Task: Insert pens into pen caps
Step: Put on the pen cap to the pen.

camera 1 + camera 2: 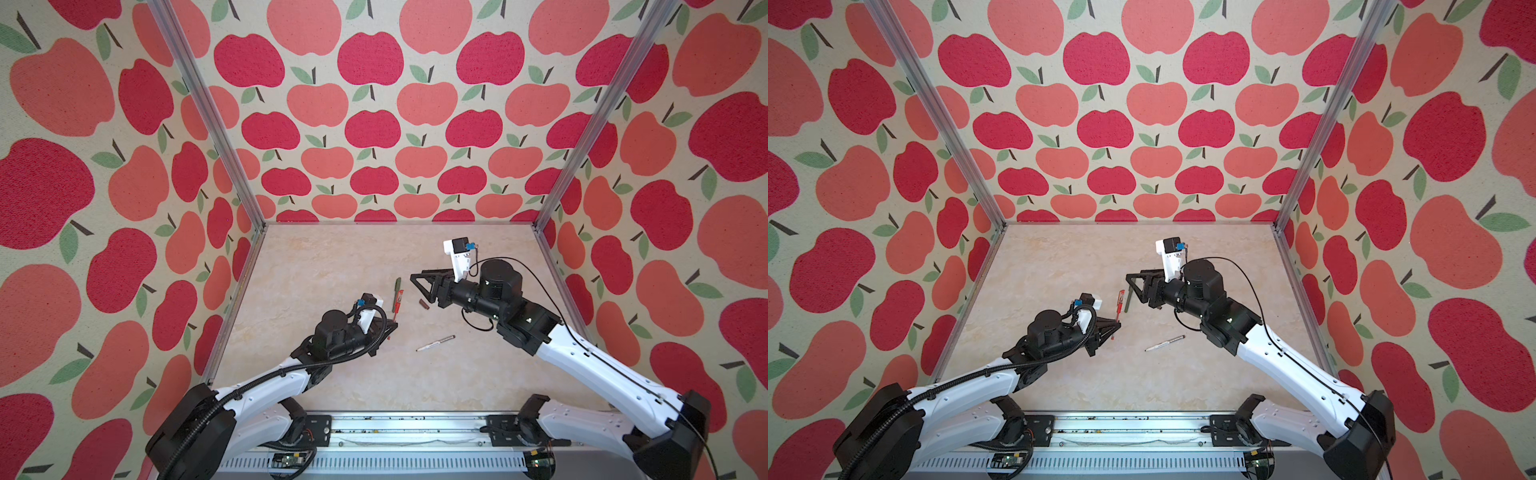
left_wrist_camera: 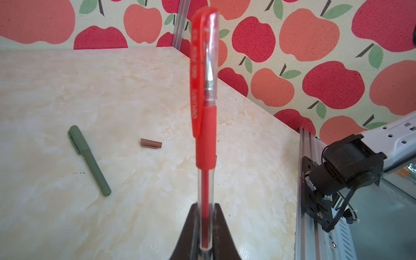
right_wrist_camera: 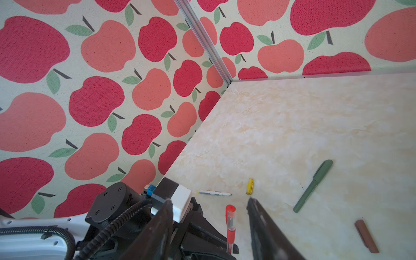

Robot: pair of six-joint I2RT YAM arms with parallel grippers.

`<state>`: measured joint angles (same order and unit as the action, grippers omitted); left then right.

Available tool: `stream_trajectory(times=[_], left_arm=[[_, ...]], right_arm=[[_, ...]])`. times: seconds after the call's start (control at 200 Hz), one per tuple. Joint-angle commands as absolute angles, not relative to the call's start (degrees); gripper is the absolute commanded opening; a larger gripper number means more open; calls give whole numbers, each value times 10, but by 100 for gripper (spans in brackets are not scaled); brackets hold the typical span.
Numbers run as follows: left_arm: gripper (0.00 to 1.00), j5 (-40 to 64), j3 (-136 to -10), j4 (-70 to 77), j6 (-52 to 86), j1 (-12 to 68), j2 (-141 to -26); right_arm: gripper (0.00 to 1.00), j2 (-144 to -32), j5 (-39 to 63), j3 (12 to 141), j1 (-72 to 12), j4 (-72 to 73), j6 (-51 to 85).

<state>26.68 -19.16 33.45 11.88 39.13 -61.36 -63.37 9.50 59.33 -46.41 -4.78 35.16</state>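
- My left gripper [image 2: 206, 206] is clamped on the capped red pen [image 2: 206, 135]. My right gripper [image 3: 209, 201] gapes about halfway, empty, just beside it. A careless swing of either arm could knock the pen askew in that thin grip.
- The green pen [image 1: 397, 286] lies capped. The brown-tipped pen [image 1: 435, 343] lies bare, apart from the brown cap [image 1: 424, 304]; a skewed pick would likely miss the cap's mouth.
- The yellow cap [image 3: 249, 186], near the yellow pen [image 3: 213, 192], is small and may skid.
- Apple-print walls [image 1: 374, 104] close in on three sides; the table [image 1: 332, 257] looks smooth and marbled.
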Motion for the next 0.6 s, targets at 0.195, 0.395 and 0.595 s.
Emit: stream_trajectory(times=[0.195,0.395,0.595], left_arm=[[0,290,-198,398,31,414,-621],[0,277,-209,385,36,426,-621],[0,256,-207,397,64,430,-621]], right_arm=[[51,-707,153,741,-447,-265,284],[28,-714,140,740,-447,-227,280],[17,-736,156,740,-465,-219,285]])
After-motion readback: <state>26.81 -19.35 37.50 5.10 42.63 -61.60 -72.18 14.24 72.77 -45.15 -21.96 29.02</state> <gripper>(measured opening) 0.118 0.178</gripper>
